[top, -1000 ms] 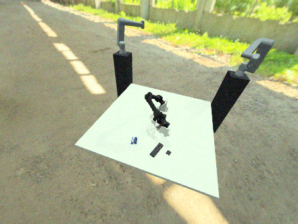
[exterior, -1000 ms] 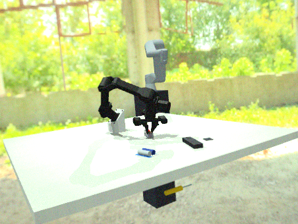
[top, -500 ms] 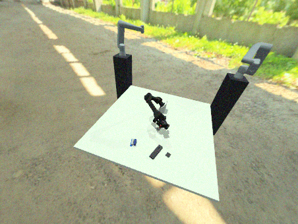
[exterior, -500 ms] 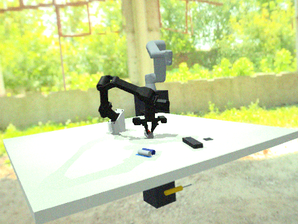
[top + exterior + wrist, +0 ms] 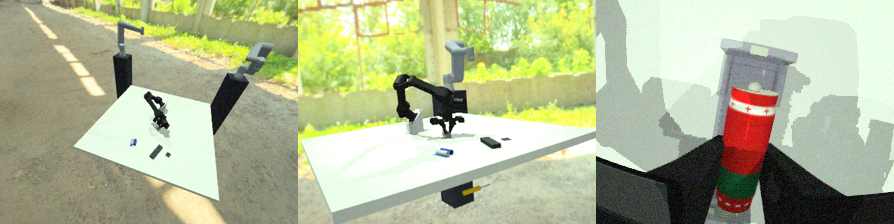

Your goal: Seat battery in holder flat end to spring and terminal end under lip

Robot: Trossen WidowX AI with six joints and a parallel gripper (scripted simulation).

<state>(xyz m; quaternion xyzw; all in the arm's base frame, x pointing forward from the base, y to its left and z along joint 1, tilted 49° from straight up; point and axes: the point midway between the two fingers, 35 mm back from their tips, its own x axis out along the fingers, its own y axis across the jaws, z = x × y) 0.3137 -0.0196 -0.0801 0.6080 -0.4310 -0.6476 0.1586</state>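
A red battery [image 5: 749,129] [image 5: 447,132] with a white band near its far end and a green band near its near end is between my fingers. My gripper [image 5: 742,146] [image 5: 161,125] [image 5: 447,132] is shut on its lower half. In the wrist view it lies lengthways, in line with the grey holder [image 5: 760,55] beneath it. Its far end stops a little short of the holder's far end wall. The near end of the holder is partly hidden by my fingers. I cannot tell whether the battery rests on the holder's floor. In the top and exterior views the gripper points down, close to the white table [image 5: 109,128] near its middle.
A blue and white cylinder [image 5: 133,142] [image 5: 444,152] lies on the table toward the front. A black bar [image 5: 155,151] [image 5: 490,142] and a small black square [image 5: 168,154] [image 5: 506,139] lie nearby. Two black pedestals with grey robot arms [image 5: 122,74] [image 5: 229,95] stand at the back corners.
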